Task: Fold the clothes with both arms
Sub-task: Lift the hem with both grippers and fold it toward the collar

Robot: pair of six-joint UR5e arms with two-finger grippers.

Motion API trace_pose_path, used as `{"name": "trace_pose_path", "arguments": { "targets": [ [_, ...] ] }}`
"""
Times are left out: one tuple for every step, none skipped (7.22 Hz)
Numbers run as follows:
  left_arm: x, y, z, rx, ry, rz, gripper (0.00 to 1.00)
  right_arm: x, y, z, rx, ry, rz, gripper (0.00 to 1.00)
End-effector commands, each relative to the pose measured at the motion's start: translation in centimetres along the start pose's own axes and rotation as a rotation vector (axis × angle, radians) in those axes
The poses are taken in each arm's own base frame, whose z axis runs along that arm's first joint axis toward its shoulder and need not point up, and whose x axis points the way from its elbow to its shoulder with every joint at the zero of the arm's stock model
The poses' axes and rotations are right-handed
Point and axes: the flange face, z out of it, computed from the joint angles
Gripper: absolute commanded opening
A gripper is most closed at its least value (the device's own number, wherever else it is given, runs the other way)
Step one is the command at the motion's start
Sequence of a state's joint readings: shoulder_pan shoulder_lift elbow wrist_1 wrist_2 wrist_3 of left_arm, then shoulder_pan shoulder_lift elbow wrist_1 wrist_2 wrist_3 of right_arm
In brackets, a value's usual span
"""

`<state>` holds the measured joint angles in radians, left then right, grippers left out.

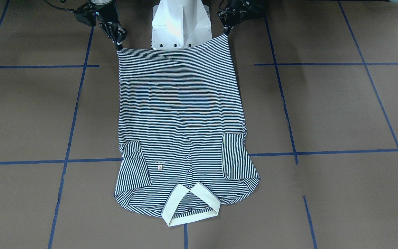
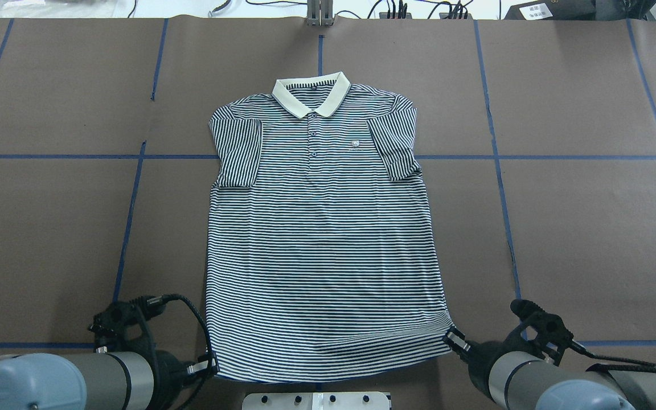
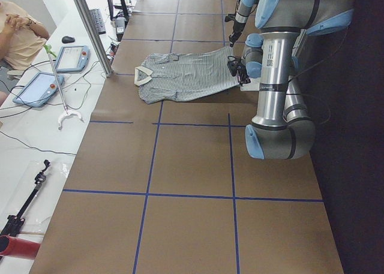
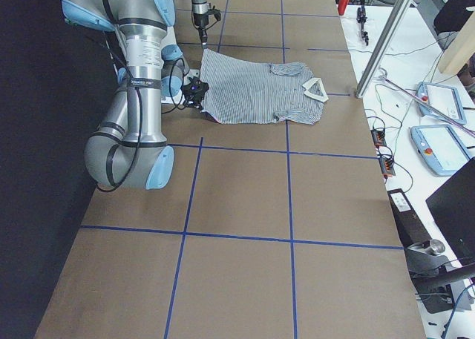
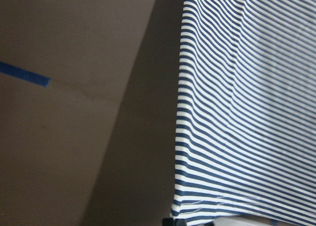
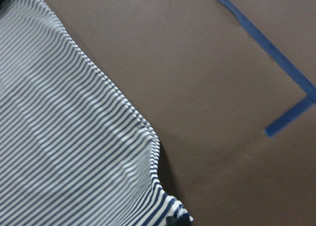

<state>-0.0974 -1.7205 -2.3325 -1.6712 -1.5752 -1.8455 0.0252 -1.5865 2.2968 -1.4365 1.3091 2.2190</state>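
Between both hands, front view: polo shirt (image 1: 181, 114) lies flat, face up on the worktop (image 1: 323, 103). Left hand (image 1: 227, 30) and right hand (image 1: 117, 39) are each clenched on a hem corner. Overhead: sleeves (image 2: 237, 151) look folded inward, collar (image 2: 311, 97) at the end away from the hands. Wrist views: hem corners at the fingertips, slightly raised. Judging by this, side folds are done; the hem-to-collar fold is only gripped and everything after it is left.
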Motion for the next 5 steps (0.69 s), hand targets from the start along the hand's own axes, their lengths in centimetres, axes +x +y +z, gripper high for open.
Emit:
{"name": "trace_pose_path", "arguments": {
  "targets": [
    [0.5,-7.0,-0.6,0.128,-0.004,0.072,0.0,-5.2,-5.4,1.2,0.101,-0.057,-0.062,0.0],
    [0.7,-10.8,2.7,0.197,-0.058,0.038,0.0,-8.5,-8.6,2.3,0.122,-0.059,-0.066,0.0],
    [4.7,-15.8,5.3,0.267,-0.07,0.031,0.0,-12.8,-11.9,3.8,0.129,-0.053,-0.054,0.0],
    [6.7,-20.8,6.8,0.326,-0.109,0.082,0.0,-17.5,-15.5,6.0,0.167,-0.043,-0.055,0.0],
    [7.1,-25.7,6.0,0.382,-0.132,0.155,0.0,-20.9,-19.9,7.4,0.197,-0.018,-0.061,0.0]
  ]
}}
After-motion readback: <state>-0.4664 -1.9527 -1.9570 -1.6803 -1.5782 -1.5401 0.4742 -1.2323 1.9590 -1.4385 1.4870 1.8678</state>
